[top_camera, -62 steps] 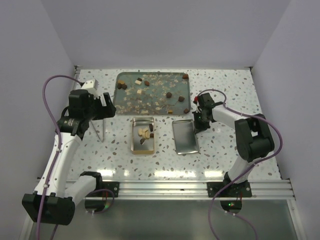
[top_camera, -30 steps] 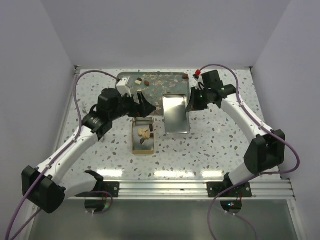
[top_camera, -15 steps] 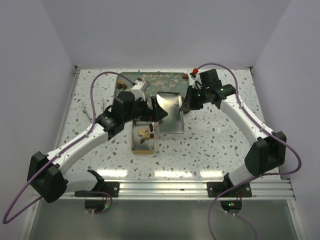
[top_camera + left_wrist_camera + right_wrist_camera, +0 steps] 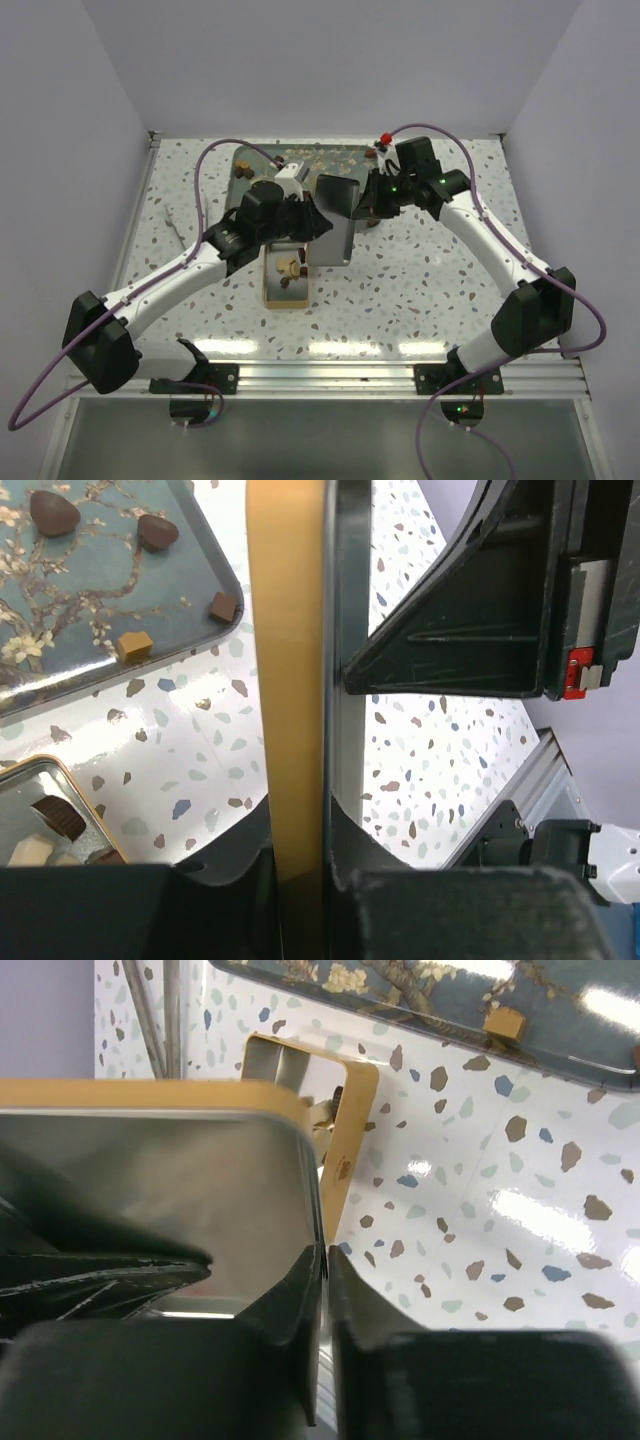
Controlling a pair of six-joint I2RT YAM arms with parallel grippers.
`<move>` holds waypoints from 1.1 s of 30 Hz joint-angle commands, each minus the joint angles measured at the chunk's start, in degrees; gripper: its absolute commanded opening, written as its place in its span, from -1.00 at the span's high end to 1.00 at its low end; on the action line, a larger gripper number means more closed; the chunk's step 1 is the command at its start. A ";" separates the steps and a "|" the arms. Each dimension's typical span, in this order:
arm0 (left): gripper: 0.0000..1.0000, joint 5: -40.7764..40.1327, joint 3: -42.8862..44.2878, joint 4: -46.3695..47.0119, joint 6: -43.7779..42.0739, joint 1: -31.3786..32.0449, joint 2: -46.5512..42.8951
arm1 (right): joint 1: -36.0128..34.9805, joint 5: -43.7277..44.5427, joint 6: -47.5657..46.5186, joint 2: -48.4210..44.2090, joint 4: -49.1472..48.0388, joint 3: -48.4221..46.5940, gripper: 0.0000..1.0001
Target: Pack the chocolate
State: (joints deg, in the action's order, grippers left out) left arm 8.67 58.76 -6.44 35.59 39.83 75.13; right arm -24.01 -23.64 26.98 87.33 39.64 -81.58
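Observation:
Both grippers hold the tin lid (image 4: 335,215), silver inside and gold outside, tilted up above the table. My left gripper (image 4: 312,222) is shut on the lid's gold edge (image 4: 290,680). My right gripper (image 4: 366,200) pinches the opposite rim (image 4: 322,1200), jaws tight on the thin wall. The open gold tin (image 4: 285,272) lies just below and holds dark and cream chocolate (image 4: 289,268). More chocolate pieces (image 4: 52,512) lie on the blue flowered tray (image 4: 240,172) behind; a dark one (image 4: 62,818) shows inside the tin.
The tray lies at the back of the speckled table, mostly hidden behind the arms. A thin pair of metal rods (image 4: 160,1010) lies left of the tin. Walls close in on the left, right and back. The arm bases sit on the front rail (image 4: 330,378).
The right arm has carried the lid leftwards and tipped it up. The left arm swung right to meet it and closed on the lid's near edge.

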 commanded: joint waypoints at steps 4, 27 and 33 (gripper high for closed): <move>1.00 -1.63 1.97 0.03 -2.02 0.16 -0.16 | -0.25 -0.80 -0.09 -3.21 -1.50 -1.65 0.22; 0.84 -12.01 -0.84 -2.44 -57.64 0.77 -18.09 | 9.33 -20.47 7.90 5.83 12.13 -32.94 -0.59; 0.92 -17.44 -1.19 0.36 -66.34 12.42 -19.23 | 9.42 -29.34 16.24 5.14 5.39 -26.45 -0.56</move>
State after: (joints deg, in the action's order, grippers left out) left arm -5.72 58.15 -12.16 -22.28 45.39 56.88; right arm -14.61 -43.92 36.29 94.65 49.43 -110.54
